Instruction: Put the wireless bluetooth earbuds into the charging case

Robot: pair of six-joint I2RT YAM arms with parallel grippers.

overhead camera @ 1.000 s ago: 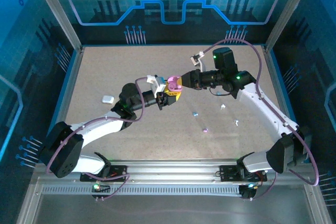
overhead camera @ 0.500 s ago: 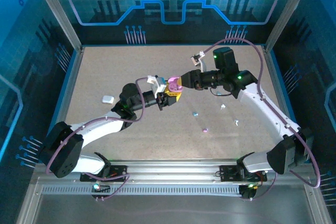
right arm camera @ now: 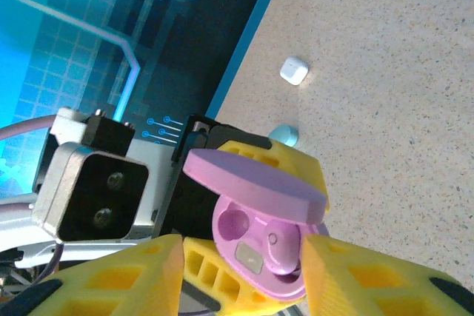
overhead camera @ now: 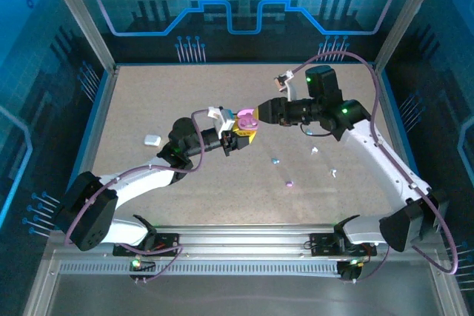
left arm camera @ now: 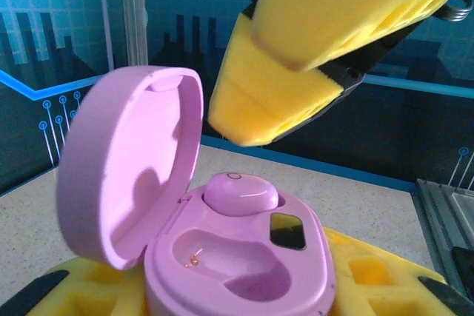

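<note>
Left gripper pinches the open pink charging case; right gripper hangs just over it with its jaws spread.
The left arm's yellow fingers clamp the base of the case from both sides, and the lid is tipped up and back. One pink earbud sits in one socket; the other socket lies bare. The right arm's fingers stand apart with nothing between them, one tip just above the seated bud, not touching. To the right on the table, well apart from the case, lie loose earbuds: a teal bud, a purple bud, a white bud and a second white bud. A small white object lies to the left.
</note>
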